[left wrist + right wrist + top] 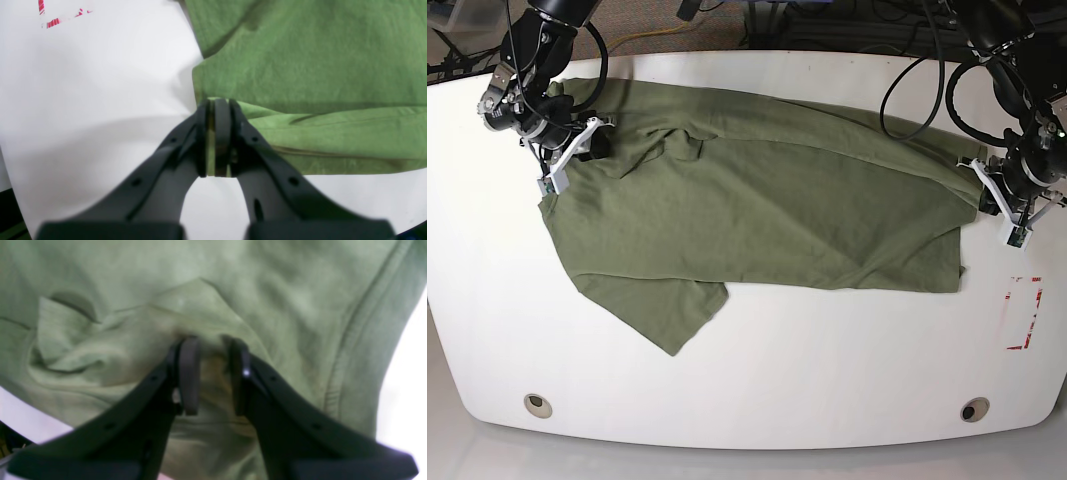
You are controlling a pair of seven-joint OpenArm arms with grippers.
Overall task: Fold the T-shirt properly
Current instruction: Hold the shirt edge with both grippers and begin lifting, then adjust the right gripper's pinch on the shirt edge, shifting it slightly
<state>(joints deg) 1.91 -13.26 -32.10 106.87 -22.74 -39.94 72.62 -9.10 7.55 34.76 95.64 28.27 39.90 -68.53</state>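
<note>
Left pincer [218,103] pinches the T-shirt [317,66] hem; right pincer [213,343], blurred, seemingly stands slightly spread over cloth.

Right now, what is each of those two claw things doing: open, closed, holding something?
Left gripper: closed, pinching the edge of the olive-green cotton T-shirt.
Right gripper: partly open, pressed into the T-shirt's bunched cloth; a grip cannot be told.

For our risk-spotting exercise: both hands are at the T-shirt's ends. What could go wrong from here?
1. The right hand has its jaws apart over bunched cloth, so it may pinch several layers or slip.
2. The left hand grips only the T-shirt edge; pulling could free it.
</note>
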